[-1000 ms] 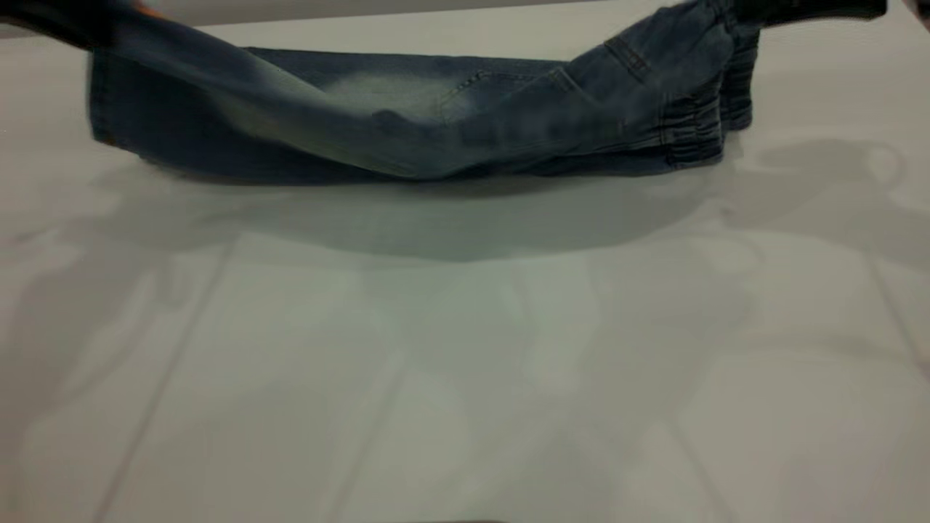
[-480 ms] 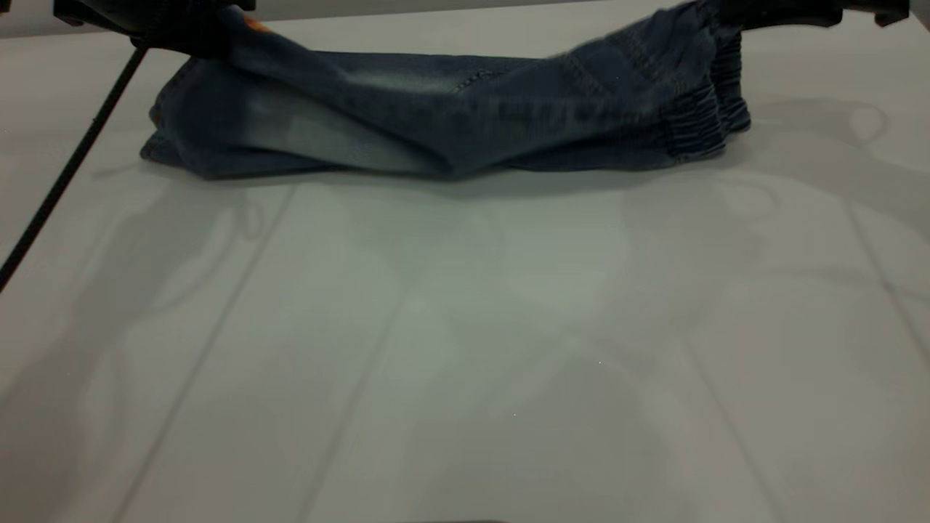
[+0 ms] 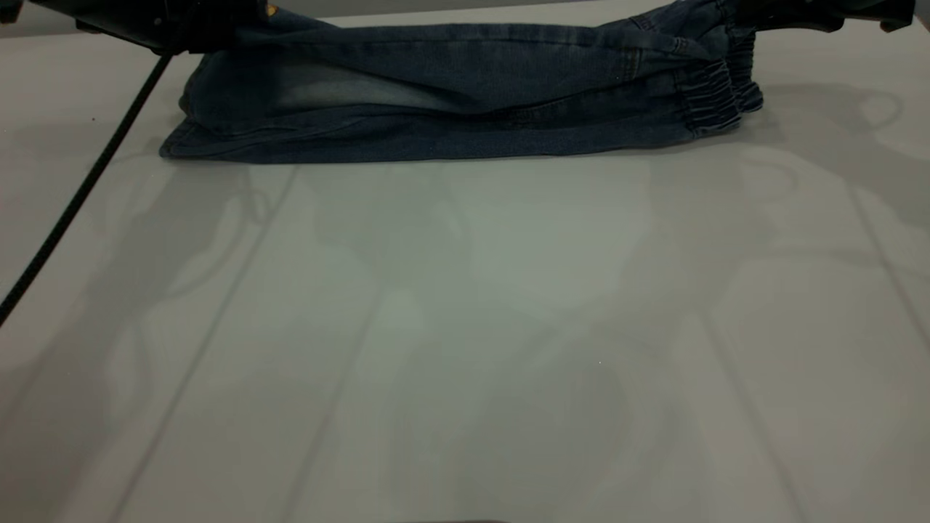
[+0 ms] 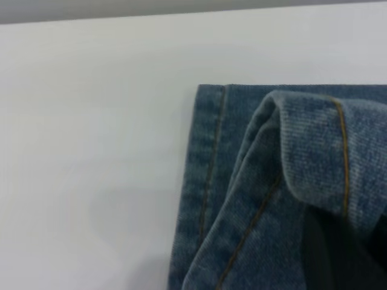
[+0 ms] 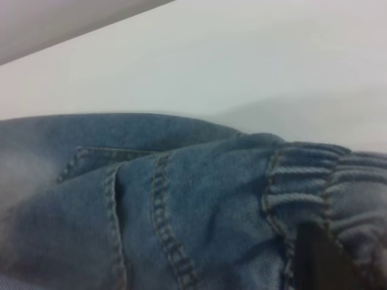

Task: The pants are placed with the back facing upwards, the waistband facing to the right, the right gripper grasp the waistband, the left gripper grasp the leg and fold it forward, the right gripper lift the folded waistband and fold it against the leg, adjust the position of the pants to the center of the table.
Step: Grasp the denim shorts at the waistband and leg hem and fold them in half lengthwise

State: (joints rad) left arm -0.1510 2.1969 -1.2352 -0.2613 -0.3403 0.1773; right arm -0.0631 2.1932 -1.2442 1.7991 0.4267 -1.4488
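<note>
The pants point(image 3: 450, 123) lie folded lengthwise at the far side of the table point(image 3: 465, 327), with the waistband point(image 3: 716, 94) at the right. At the far left my left gripper point(image 3: 218, 22) is shut on the hem of the leg point(image 3: 349, 51), and a bit of orange print shows beside it. In the left wrist view the leg hem point(image 4: 314, 151) curls over a dark finger point(image 4: 329, 254). At the far right my right gripper point(image 3: 755, 14) is shut on the waistband, slightly above the table. The right wrist view shows the ruffled waistband point(image 5: 314, 181) over a dark finger point(image 5: 311, 260).
A black cable point(image 3: 80, 189) slants down from the left arm across the table's left side. Arm shadows fall over the bare tabletop in front of the pants.
Both grippers have carried the lifted layer across and lower. It now lies flatter and stretched over the lower layer. The pants' left end has shifted to the right.
</note>
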